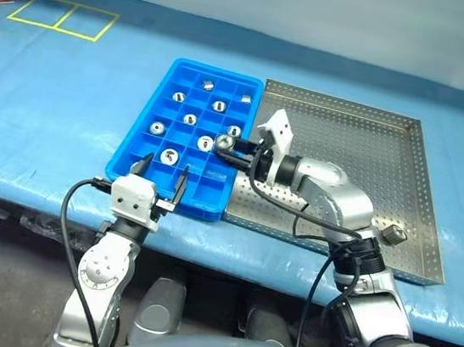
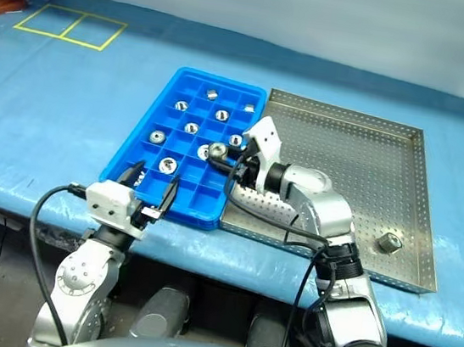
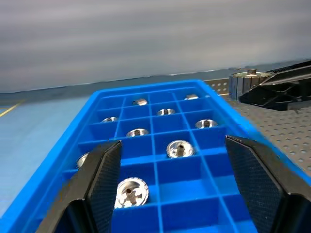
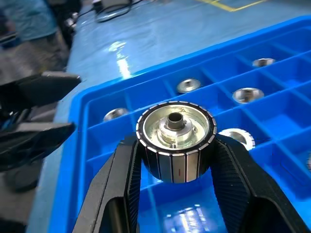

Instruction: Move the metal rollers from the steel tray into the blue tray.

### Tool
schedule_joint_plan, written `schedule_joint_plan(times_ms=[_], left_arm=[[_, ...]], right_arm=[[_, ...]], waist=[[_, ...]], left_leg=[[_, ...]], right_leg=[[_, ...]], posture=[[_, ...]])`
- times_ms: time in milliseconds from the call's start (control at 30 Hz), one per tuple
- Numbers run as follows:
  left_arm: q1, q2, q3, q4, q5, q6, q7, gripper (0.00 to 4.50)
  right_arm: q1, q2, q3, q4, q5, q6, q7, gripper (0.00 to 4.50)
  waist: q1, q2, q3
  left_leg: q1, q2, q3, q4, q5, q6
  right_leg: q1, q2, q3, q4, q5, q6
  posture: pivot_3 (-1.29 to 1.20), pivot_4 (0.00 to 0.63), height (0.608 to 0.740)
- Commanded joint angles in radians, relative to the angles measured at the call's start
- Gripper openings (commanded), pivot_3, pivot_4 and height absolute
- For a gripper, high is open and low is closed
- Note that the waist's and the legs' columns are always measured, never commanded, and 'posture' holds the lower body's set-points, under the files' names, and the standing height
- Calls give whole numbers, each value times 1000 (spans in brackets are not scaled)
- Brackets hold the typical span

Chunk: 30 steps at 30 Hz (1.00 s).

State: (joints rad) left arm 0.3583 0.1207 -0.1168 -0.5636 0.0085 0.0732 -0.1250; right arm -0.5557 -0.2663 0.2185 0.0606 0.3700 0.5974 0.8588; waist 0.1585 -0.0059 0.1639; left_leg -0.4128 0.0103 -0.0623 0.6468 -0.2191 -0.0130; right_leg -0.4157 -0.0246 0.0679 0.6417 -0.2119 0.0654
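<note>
The left gripper (image 1: pixel 163 175) hangs over the near end of the blue tray (image 1: pixel 138 138), its two black fingers spread wide with nothing between them. Further right, the right gripper (image 4: pixel 176 160) reaches in over the tray's right side, clamped on one metal roller (image 4: pixel 175 140) held above the cells, several of which already hold rollers. On the steel tray (image 1: pixel 403 170), one last roller (image 1: pixel 392 234) lies near the right rim
</note>
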Motion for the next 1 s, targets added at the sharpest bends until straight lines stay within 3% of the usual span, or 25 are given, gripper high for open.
schedule_joint_plan(times_ms=[33,367,600,833,1000], left_arm=[[34,-8,15,-84,23,-26,30,3720],[61,-6,19,-109,38,-22,43,3720],[46,-2,17,-100,32,-16,33,3720],[16,1,7,-79,27,-10,19,3720],[3,1,4,-70,24,-9,9,3720]], right_arm=[[-44,-3,29,33,-9,-20,58,1737],[-74,-8,126,141,-133,-59,77,1737],[-55,-56,87,136,-126,-50,99,1737],[-38,-136,46,77,-104,-12,123,1737],[-14,-188,14,11,-70,36,139,1737]], waist=[[25,0,0],[187,-1,0],[301,-1,0],[368,-2,-1],[384,-2,-1]], left_leg=[[0,0,0,0,0,0],[-10,1,2,0,0,-2],[-14,1,3,1,-2,-6],[-20,1,5,2,-3,-9],[-22,1,4,2,-3,-9]], right_leg=[[0,0,0,0,0,0],[-13,0,-1,1,0,0],[-16,0,-2,0,1,2],[-27,0,-2,0,1,2],[-28,0,-3,0,1,2]], posture=[[550,150,740],[569,150,740],[541,150,740],[517,150,740],[491,150,740]])
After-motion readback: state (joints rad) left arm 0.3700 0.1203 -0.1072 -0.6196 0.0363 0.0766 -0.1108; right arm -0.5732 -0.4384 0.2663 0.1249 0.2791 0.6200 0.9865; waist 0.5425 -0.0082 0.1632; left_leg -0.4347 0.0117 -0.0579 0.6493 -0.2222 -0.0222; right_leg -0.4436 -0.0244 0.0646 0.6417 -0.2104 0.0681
